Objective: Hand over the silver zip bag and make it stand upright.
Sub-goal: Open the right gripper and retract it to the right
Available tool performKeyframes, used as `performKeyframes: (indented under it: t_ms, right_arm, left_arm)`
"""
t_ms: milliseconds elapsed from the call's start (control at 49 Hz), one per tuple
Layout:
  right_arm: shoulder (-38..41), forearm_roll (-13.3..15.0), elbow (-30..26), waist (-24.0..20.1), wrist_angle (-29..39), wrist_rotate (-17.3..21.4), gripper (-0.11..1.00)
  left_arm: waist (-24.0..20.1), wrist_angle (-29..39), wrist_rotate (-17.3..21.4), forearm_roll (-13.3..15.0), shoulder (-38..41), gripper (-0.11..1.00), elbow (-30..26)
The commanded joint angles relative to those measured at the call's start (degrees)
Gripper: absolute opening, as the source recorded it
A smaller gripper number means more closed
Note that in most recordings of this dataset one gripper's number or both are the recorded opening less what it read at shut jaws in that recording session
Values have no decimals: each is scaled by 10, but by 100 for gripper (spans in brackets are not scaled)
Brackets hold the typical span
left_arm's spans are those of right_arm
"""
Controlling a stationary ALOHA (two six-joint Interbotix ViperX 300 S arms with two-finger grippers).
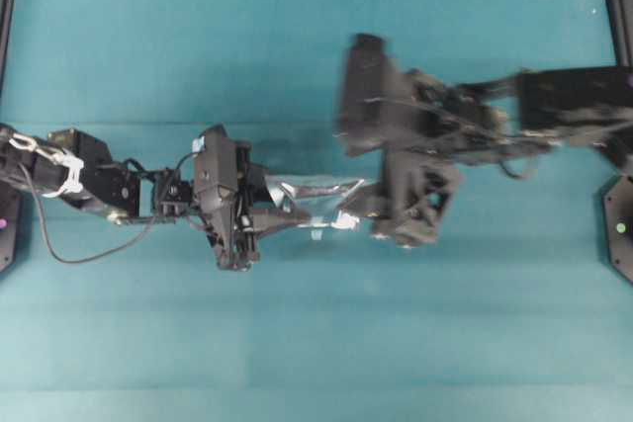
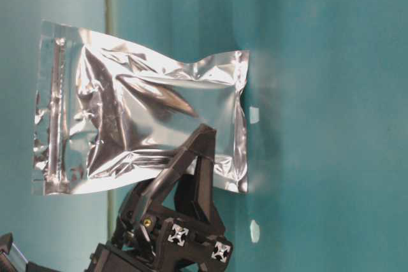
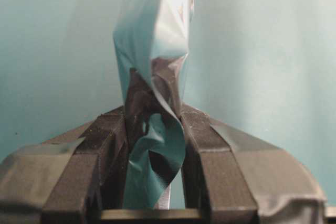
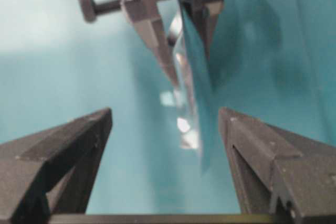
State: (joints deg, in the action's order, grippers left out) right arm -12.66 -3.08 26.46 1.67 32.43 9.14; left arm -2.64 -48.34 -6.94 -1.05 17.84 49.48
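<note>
The silver zip bag [image 1: 312,200] is a crinkly foil pouch at the table's middle, pinched at its left end by my left gripper [image 1: 265,207], which is shut on it. In the table-level view the bag [image 2: 140,119] is held by one side edge, its zip strip farthest from the table. In the left wrist view the foil [image 3: 157,24] is squeezed between the black pads of my left gripper [image 3: 155,124]. My right gripper [image 4: 165,114] is open, with the bag [image 4: 191,77] edge-on ahead and its near end just between the fingertips, untouched. From overhead the right gripper [image 1: 371,212] is blurred at the bag's right end.
Two tiny white scraps [image 2: 254,114] [image 2: 254,230] lie on the teal table beside the bag. One scrap [image 1: 316,235] shows from overhead just below the bag. Black arm mounts stand at the left edge [image 1: 8,229] and right edge [image 1: 620,229].
</note>
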Motion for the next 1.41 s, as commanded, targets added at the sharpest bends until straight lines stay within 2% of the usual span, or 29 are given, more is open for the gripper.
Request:
performKeyframes:
  t_ms: [0, 204, 510, 1388]
  right_arm:
    - [-54, 0, 40, -7, -69, 15, 87]
    - [-134, 0, 129, -5, -178, 17, 86]
    - [-196, 0, 193, 3, -192, 17, 85]
    - [-223, 0, 231, 8, -224, 17, 85]
  left_arm:
    - [1, -3, 2, -1, -4, 30, -4]
    - [2, -3, 3, -1, -3, 30, -4]
    - [10, -3, 4, -1, -3, 30, -6]
    - [18, -2, 4, -1, -3, 30, -10]
